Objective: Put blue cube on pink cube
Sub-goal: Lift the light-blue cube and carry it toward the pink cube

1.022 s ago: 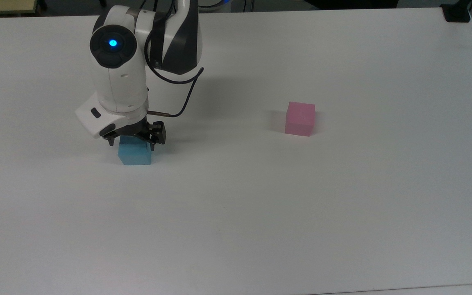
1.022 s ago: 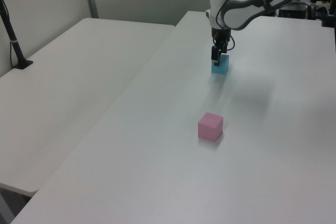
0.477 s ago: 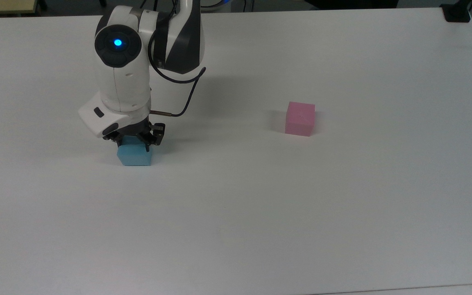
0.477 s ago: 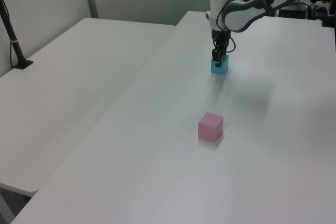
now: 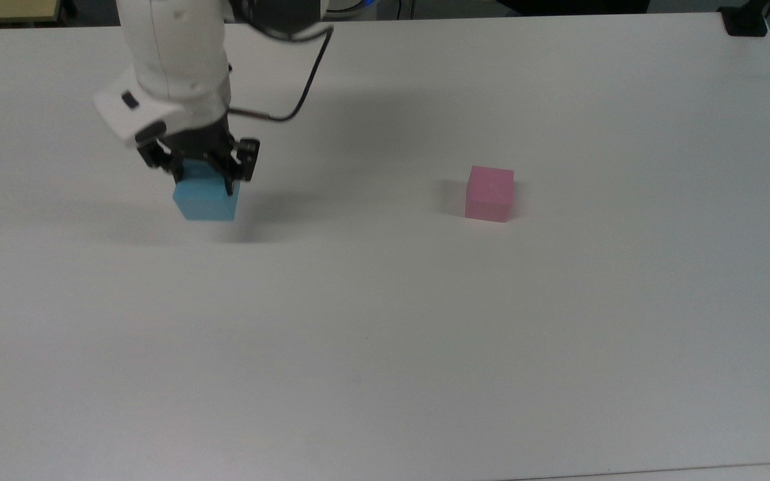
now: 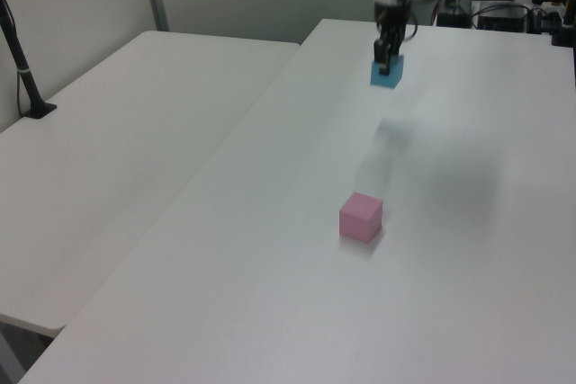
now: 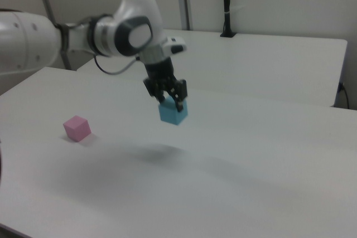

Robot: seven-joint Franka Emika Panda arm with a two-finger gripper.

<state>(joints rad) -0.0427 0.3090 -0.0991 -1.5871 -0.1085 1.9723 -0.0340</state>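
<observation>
The blue cube (image 5: 204,200) (image 6: 387,73) (image 7: 173,112) hangs above the white table (image 5: 385,334), with its shadow on the surface below. My gripper (image 5: 200,179) (image 6: 385,60) (image 7: 171,101) is shut on its upper part, the black fingers pressing two opposite faces. The pink cube (image 5: 489,193) (image 6: 361,217) (image 7: 76,127) rests on the table well apart from it, toward the top view's right, with nothing on top of it.
A second white table (image 6: 135,141) adjoins on the left view's left. A black post (image 6: 22,69) (image 7: 226,4) stands clamped on it. Cables and equipment (image 6: 531,6) sit beyond the far edge. A black clamp (image 5: 746,20) is at the top view's upper right corner.
My gripper closed on the blue cube while it stood on the table, then lifted it well clear of the surface. The pink cube has not moved.
</observation>
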